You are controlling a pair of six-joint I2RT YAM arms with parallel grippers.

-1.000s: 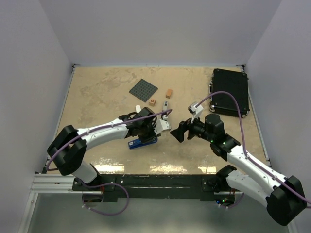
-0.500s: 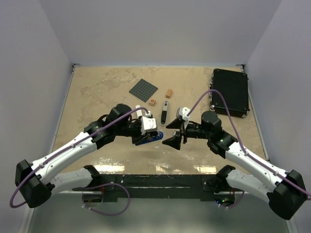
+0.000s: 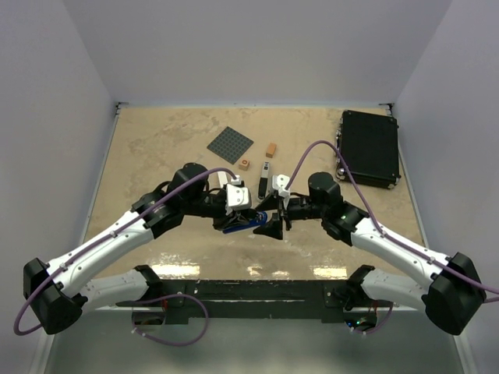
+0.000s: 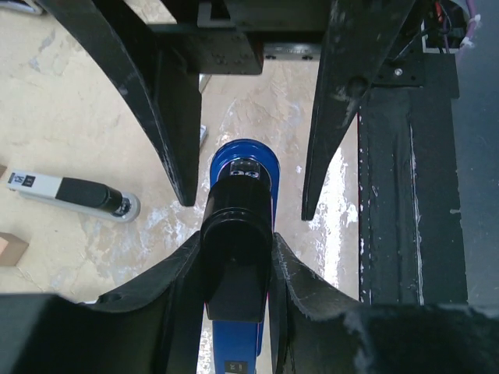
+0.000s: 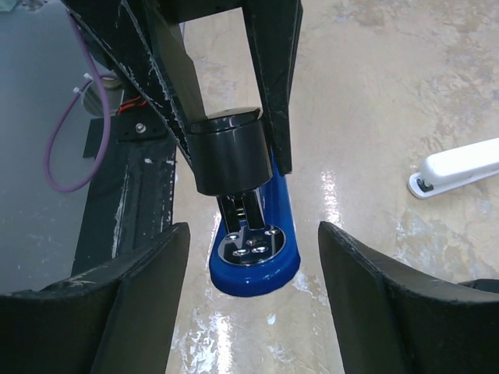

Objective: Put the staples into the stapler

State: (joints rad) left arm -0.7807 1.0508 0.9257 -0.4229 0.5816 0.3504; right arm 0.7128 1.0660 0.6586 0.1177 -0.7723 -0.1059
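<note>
The blue stapler (image 3: 243, 224) hangs above the table's middle, nearer the near edge, with its nose pointing to 3 o'clock in the top view. The left gripper (image 4: 238, 265) clamps it across the black top, one finger on each side. The right gripper (image 5: 253, 230) faces it from 3 o'clock. Its jaws are spread wide on either side of the stapler's nose, with a gap showing on each side. At the stapler's 11 o'clock a white stapler lies mostly hidden behind the left wrist. A black-and-white stapler (image 3: 265, 181) lies on the table at 1 o'clock. Beyond it are two orange blocks (image 3: 270, 149) and a grey studded plate (image 3: 231, 145) at 12 o'clock. A black case (image 3: 369, 148) sits far off at 2 o'clock.
</note>
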